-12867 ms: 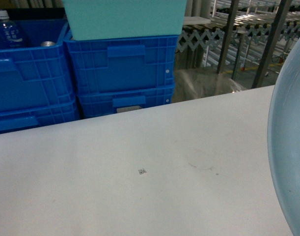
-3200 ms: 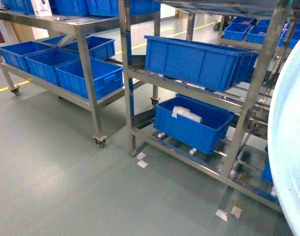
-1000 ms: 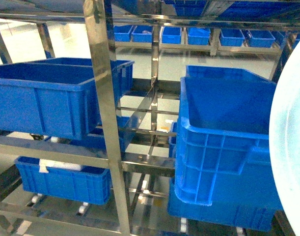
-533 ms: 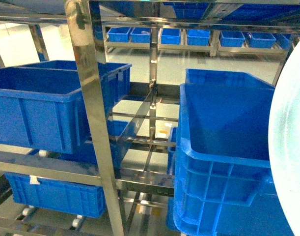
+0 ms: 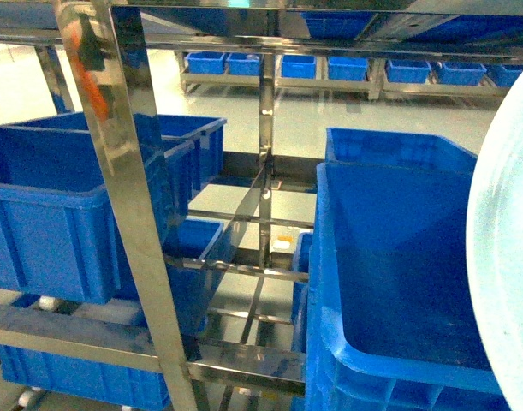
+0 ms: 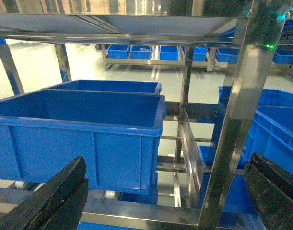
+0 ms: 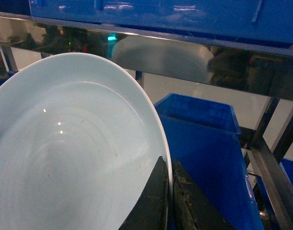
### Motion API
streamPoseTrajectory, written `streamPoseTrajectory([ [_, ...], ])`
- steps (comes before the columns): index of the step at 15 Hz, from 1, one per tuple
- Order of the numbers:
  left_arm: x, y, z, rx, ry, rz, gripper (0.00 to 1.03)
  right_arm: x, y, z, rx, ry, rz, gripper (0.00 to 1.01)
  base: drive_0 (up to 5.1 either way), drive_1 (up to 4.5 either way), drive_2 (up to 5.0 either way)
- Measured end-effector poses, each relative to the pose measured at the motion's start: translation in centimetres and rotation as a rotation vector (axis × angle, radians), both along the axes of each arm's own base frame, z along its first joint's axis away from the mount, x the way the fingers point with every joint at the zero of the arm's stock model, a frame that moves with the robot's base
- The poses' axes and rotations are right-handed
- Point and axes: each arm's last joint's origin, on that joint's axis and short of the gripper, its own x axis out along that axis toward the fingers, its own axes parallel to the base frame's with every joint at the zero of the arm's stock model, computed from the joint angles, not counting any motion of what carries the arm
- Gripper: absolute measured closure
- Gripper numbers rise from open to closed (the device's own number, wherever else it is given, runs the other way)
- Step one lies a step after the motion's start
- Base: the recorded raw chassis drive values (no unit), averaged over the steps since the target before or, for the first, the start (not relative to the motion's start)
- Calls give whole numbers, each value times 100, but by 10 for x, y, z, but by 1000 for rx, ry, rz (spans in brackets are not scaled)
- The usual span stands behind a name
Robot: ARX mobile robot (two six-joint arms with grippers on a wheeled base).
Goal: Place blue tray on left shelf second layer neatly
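Since half a second ago we have closed in on the rack: its front upright (image 5: pixel 128 214) now looms larger and further left in the head view, and the crates fill more of the frame. Our right fingers (image 7: pixel 169 201) are pinching the rim of the blue tray (image 7: pixel 64 153), held on edge at the right of the head view, above the right-hand blue crate (image 5: pixel 398 282). Our left fingers (image 6: pixel 151 201) are spread wide, holding nothing. On the left shelf second layer (image 6: pixel 136 207) another blue crate (image 6: pixel 79 132) occupies most of the space; bare slats show between it and the upright, though how much room remains is hard to judge.
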Motion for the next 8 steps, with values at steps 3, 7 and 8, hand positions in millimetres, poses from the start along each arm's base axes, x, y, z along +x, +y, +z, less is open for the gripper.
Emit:
streamPoseTrajectory([
  [3,0,0,0,0,-2,0,5,0,0,0,0,-2,0,99,0,0,0],
  [7,0,0,0,0,-2,0,5,0,0,0,0,-2,0,99,0,0,0],
  [8,0,0,0,0,-2,0,5,0,0,0,0,-2,0,99,0,0,0],
])
